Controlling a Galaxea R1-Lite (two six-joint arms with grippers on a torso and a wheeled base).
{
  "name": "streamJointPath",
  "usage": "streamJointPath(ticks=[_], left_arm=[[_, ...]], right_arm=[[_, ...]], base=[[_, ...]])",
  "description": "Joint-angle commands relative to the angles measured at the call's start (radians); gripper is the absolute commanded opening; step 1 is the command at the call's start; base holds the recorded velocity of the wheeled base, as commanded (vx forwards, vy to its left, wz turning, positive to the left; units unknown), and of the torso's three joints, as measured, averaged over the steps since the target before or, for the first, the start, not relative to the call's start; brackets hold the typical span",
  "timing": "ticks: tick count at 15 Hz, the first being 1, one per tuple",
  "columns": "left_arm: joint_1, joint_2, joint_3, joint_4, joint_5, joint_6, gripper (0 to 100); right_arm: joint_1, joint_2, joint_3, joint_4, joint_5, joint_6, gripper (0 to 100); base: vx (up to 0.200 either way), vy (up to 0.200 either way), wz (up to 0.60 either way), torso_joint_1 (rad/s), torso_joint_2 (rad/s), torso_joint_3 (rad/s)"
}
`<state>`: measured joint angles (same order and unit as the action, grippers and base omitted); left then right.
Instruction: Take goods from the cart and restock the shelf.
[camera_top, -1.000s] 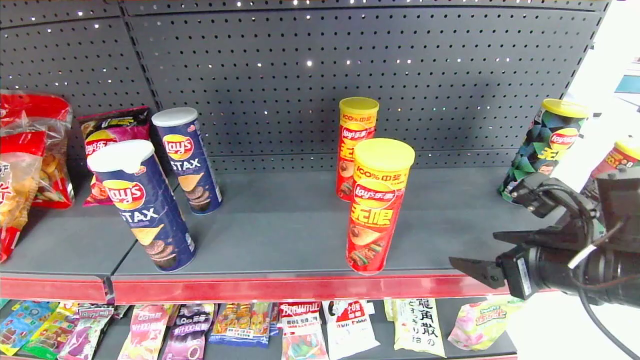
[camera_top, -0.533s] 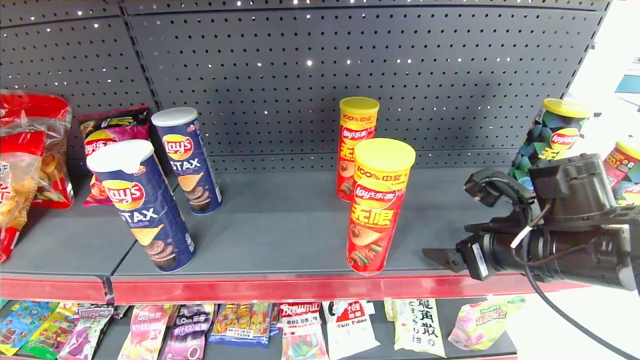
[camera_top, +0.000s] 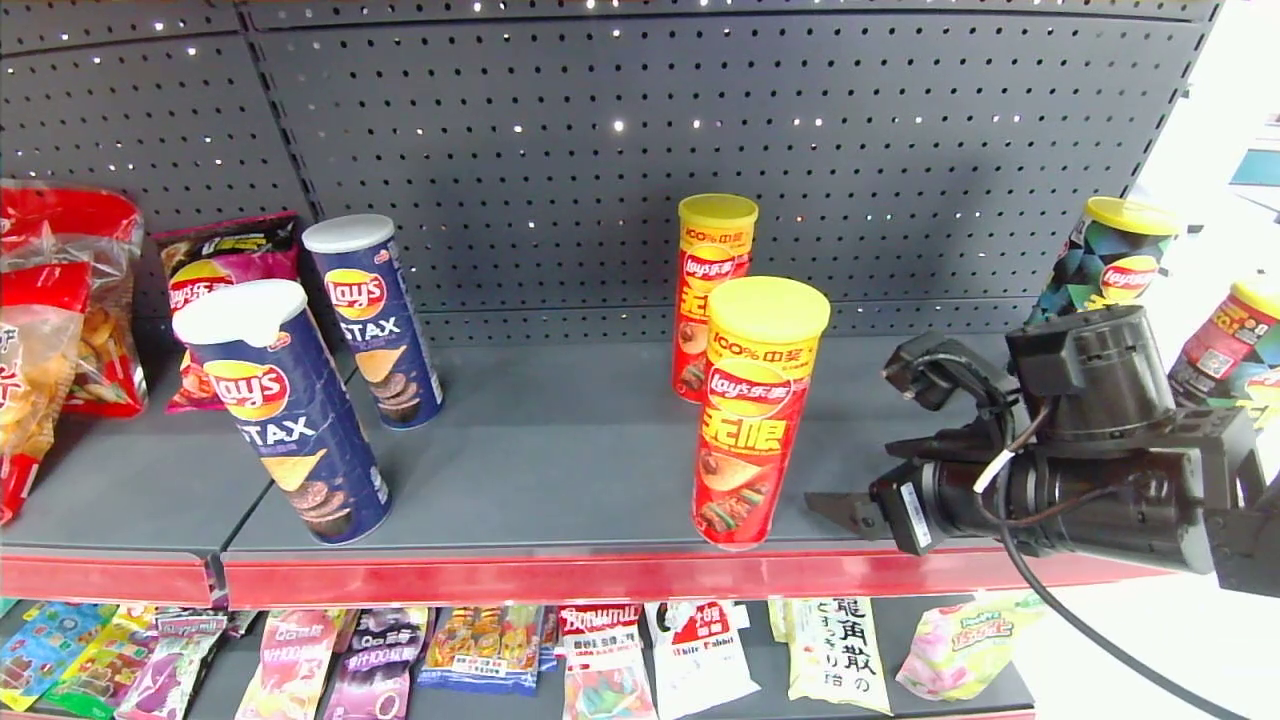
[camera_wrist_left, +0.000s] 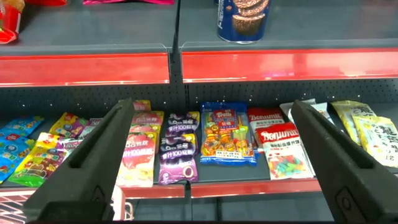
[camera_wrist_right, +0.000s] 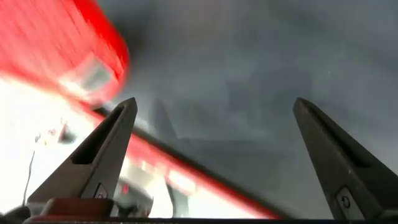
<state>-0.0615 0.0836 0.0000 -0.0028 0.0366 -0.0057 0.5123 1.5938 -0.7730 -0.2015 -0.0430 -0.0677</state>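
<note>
- Since one second ago, my right arm (camera_top: 1080, 490) has travelled from the right end of the shelf (camera_top: 560, 450) toward its middle, along the front edge. The cans have not moved.
- Front red can (camera_top: 755, 415): yellow lid, upright at the front edge of the shelf, just right of centre.
- Rear red can (camera_top: 708, 290): same type, upright directly behind the front red can, near the perforated back panel (camera_top: 700, 150).
- Right jaws: apart and holding nothing. They are level with the lower part of the front red can, near its right side and not touching it. They point across the shelf front.
- Right wrist view: grey shelf surface lies between the spread jaws; a blurred red shape (camera_wrist_right: 68, 50) sits beyond one tip.
- Left jaws: apart and holding nothing. They are below the red shelf edge (camera_wrist_left: 249, 65) and face the lower shelf, where snack packets (camera_wrist_left: 227, 140) lie in a row.
- Front blue can (camera_top: 285, 415): white lid, at the front edge on the left; its base shows in the left wrist view (camera_wrist_left: 242, 18).
- Rear blue can (camera_top: 375, 320): upright behind the front blue can and to its right.
- Patterned can (camera_top: 1100, 265): yellow lid, far right of the shelf, behind my right arm.
- Another can (camera_top: 1225, 340) stands just beyond the patterned can, at the view edge.
- Snack bags (camera_top: 60, 320) occupy the far left of the shelf, with a magenta bag (camera_top: 215, 275) behind the blue cans.
</note>
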Motion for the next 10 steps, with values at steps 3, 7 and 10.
streamJointPath(ticks=[3,7,10], left_arm=[[0.000,0.002,0.000,0.000,0.000,0.000,100],[0.000,0.002,0.000,0.000,0.000,0.000,100],[0.000,0.002,0.000,0.000,0.000,0.000,100]], right_arm=[[0.026,0.032,0.000,-0.029,-0.002,-0.001,100],[0.028,0.035,-0.002,-0.029,-0.002,-0.006,100],[0.052,0.035,0.001,-0.029,0.000,-0.001,100]], base=[[0.000,0.000,0.00,0.000,0.00,0.000],[0.000,0.000,0.00,0.000,0.00,0.000],[0.000,0.000,0.00,0.000,0.00,0.000]])
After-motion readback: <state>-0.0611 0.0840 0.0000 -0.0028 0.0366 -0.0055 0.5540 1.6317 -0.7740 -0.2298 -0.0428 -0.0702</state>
